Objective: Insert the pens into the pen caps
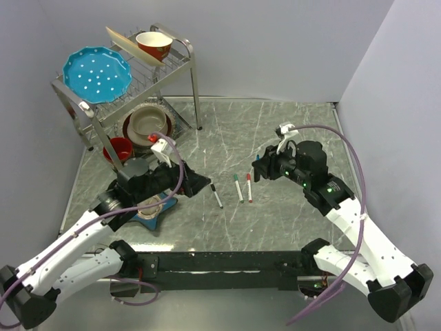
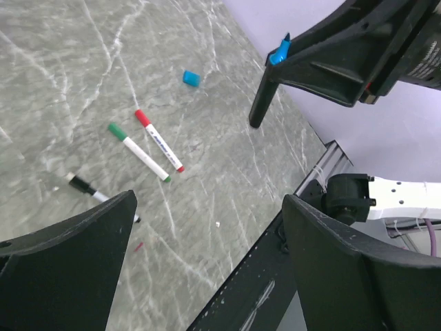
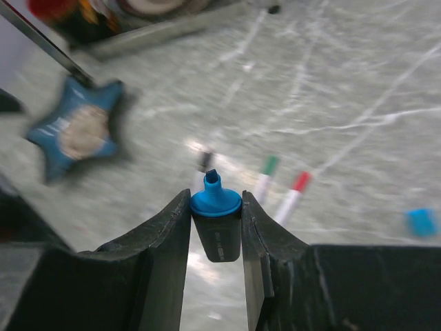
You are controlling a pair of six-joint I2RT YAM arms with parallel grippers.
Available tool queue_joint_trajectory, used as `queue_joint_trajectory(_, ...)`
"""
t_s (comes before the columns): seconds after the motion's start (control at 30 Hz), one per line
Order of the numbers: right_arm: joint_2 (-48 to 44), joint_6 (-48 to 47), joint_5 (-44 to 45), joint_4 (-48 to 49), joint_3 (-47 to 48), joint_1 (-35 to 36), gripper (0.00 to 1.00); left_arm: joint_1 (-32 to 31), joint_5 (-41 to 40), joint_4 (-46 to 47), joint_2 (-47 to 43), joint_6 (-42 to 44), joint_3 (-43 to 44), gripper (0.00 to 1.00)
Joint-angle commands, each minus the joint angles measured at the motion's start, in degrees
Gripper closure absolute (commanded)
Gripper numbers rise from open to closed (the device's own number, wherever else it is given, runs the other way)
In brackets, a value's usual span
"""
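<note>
While the right gripper (image 3: 215,207) stands narrowed, its two matte black fingers pressed on either side of a stubby dark-barrelled pen (image 3: 216,238) whose bright blue conical tip pokes up above them, the left gripper (image 2: 207,207) hangs with its broad black jaws spread wide and nothing between them; both hover over a smooth grey table (image 1: 227,131) veined in white like marble. Three slim white-barrelled pens lie flat near the table's middle, seen from overhead as short, nearly parallel sticks; the black pen (image 1: 216,195) is at 9 o'clock of the group, the green pen (image 1: 238,187) in the middle, the red pen (image 1: 249,187) at 3 o'clock, just beside the green one without touching; each wears a glossy cap of its own colour. A small blocky blue cap (image 2: 191,78) lies alone on the stone, at 12 o'clock of the red pen in the left wrist view and apart from it. At 10 o'clock of the table stands a wire dish rack (image 1: 148,74) carrying a turquoise scalloped plate (image 1: 97,74) with white dots and a red bowl (image 1: 154,45); at 8 o'clock sits a blue star-shaped dish (image 1: 153,215).
</note>
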Motion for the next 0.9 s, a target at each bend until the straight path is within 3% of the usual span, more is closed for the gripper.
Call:
queue_joint_trajectory(0.0,2.5,22.5,0.5,6.4,1.2,1.5,1.00,-4.9,-3.2,8.6,4.9,-0.3,0.2,0.09)
queue_joint_trajectory(0.2,1.0,35.6,1.6,13.9,-4.6,3.1,1.00,-10.2,-7.1,11.7,14.6,2.4,6.3,0.13)
queue_joint_trajectory(0.33,-0.7,37.3,5.2,13.0,-5.6,3.4,1.00,-11.0,-7.1,12.1,18.5,4.8,8.8,0.16)
queue_joint_trajectory(0.6,-1.2,42.1,3.2,15.5,-7.8,3.4,1.00,-12.3,-6.6,14.0,25.1,7.3,11.4,0.23)
queue_joint_trajectory(0.87,-1.1,43.8,1.9,17.6,-9.6,3.7,1.00,-12.7,-6.9,13.8,29.2,9.0,13.0,0.43)
